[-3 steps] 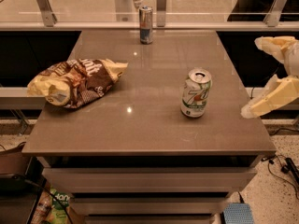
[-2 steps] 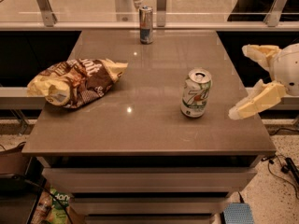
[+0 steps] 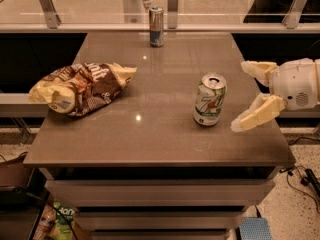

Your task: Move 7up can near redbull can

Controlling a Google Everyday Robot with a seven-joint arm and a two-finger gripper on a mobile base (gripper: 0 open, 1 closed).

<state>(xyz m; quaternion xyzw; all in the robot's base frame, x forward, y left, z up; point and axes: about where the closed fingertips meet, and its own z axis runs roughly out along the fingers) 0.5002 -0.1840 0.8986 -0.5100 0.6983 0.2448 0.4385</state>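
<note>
The 7up can point(image 3: 210, 99) stands upright on the grey table point(image 3: 150, 134), right of centre. It is white with green lettering and a silver top. The redbull can point(image 3: 156, 26) stands upright at the table's far edge, slim, blue and silver. My gripper point(image 3: 243, 95) comes in from the right, level with the 7up can and a short way to its right, not touching it. Its two pale fingers point(image 3: 255, 114) are spread wide apart and hold nothing.
A crumpled brown and yellow chip bag point(image 3: 80, 87) lies on the table's left side. A glass railing with metal posts point(image 3: 172, 4) runs behind the table. Drawers sit under the tabletop. Cables lie on the floor at the right point(image 3: 300, 176).
My gripper has moved left, from beyond the table's right edge toward the 7up can. The cans and the chip bag have not moved.
</note>
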